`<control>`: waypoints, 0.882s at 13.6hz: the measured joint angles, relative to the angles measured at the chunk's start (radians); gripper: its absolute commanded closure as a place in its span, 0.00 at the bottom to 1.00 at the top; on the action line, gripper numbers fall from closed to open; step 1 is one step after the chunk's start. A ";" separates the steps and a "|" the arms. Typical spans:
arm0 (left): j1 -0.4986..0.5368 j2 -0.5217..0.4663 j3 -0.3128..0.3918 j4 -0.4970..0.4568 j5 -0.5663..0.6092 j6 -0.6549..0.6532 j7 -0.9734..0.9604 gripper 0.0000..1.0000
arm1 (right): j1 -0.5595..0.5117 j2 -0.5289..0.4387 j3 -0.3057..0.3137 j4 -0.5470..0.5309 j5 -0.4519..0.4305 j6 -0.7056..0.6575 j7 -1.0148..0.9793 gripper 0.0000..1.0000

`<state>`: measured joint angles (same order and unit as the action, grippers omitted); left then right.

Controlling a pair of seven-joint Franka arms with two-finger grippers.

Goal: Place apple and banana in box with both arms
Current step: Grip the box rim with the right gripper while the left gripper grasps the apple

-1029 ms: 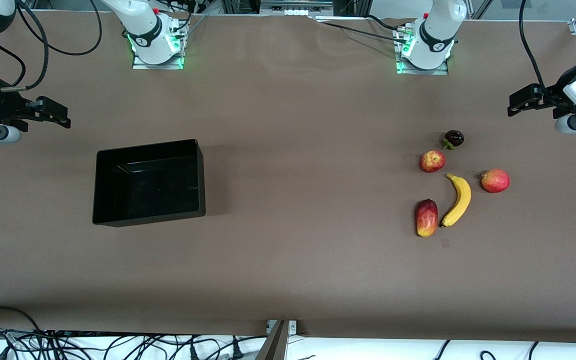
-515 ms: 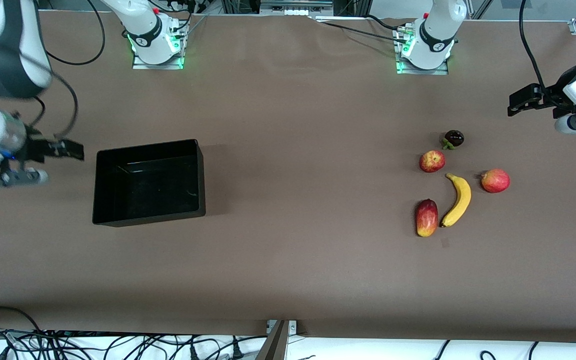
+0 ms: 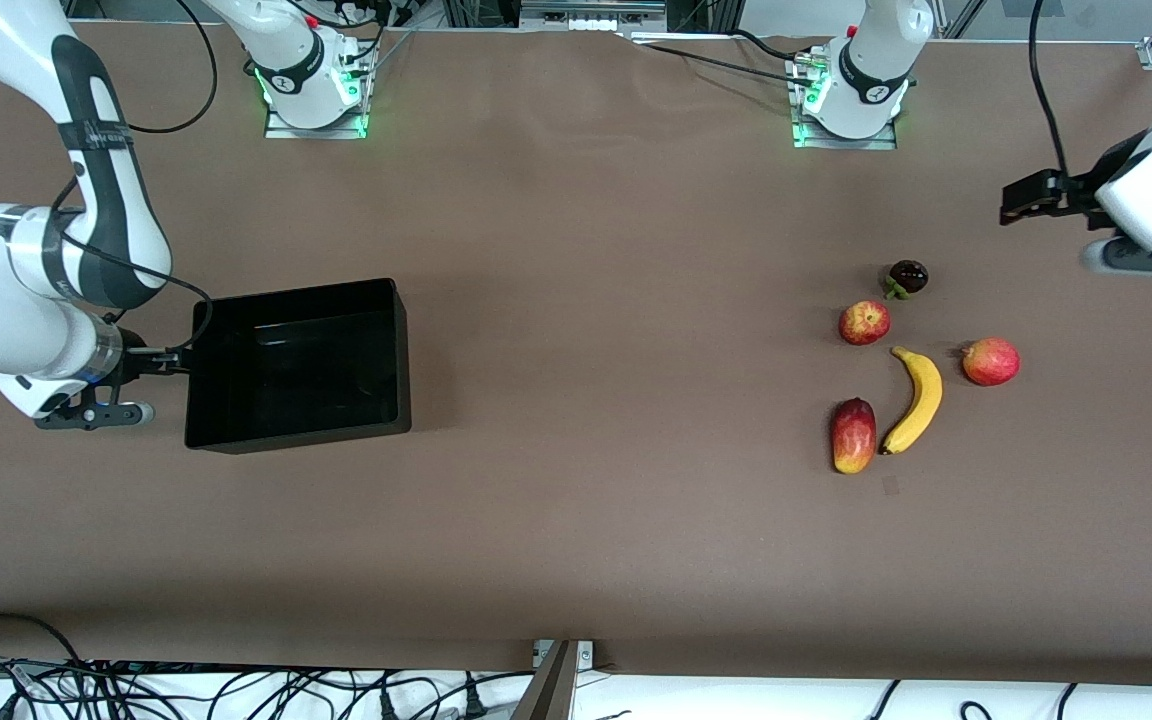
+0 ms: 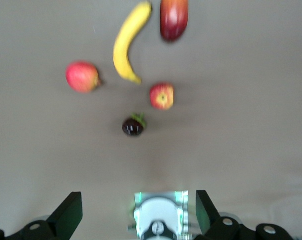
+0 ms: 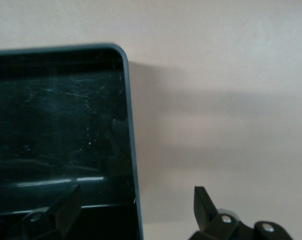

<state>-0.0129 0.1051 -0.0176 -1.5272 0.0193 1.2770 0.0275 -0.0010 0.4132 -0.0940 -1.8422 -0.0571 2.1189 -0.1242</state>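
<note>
The black box [image 3: 293, 291] stands toward the right arm's end of the table. My right gripper [image 3: 170, 359] is open and empty. In the right wrist view the right gripper [image 5: 135, 206] straddles the box's end wall [image 5: 131, 130]. The apple [image 3: 864, 323] and the banana [image 3: 916, 400] lie toward the left arm's end, the banana nearer to the front camera. My left gripper [image 3: 1022, 199] is open and empty, up over the table near that end. The left wrist view shows the left gripper [image 4: 136, 217], the apple [image 4: 161, 96] and the banana [image 4: 127, 42].
A pinkish-red round fruit [image 3: 990, 361] lies beside the banana toward the left arm's end. A red-and-yellow oval fruit [image 3: 853, 435] lies beside the banana. A dark small fruit [image 3: 907, 277] lies farther from the front camera than the apple. Cables hang at the table's front edge.
My right arm has swung from the table's end to the box, and its gripper now straddles the box's end wall. My left gripper has shifted slightly. The fruits and box have not moved.
</note>
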 measured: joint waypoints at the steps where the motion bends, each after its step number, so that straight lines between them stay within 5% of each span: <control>1: 0.000 0.040 0.000 -0.003 0.000 -0.016 0.000 0.00 | -0.003 0.002 0.000 -0.035 0.004 0.036 0.000 0.23; 2: 0.001 0.082 0.000 -0.008 0.000 -0.004 0.000 0.00 | -0.005 0.003 0.000 -0.069 0.009 0.063 0.000 0.39; 3: 0.002 0.123 0.000 -0.019 0.000 0.039 0.000 0.00 | -0.007 0.003 0.000 -0.094 0.012 0.077 0.000 0.72; 5: 0.002 0.180 0.000 -0.086 0.000 0.190 0.000 0.00 | -0.009 0.003 0.000 -0.115 0.016 0.083 0.000 1.00; 12: 0.001 0.181 -0.010 -0.512 -0.001 0.796 -0.011 0.00 | -0.009 -0.003 0.024 -0.060 0.054 0.039 -0.015 1.00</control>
<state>-0.0115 0.2860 -0.0271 -2.0390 0.0183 2.0733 0.0166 -0.0103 0.4100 -0.0699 -1.9023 -0.0030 2.1580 -0.1391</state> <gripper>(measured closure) 0.000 0.943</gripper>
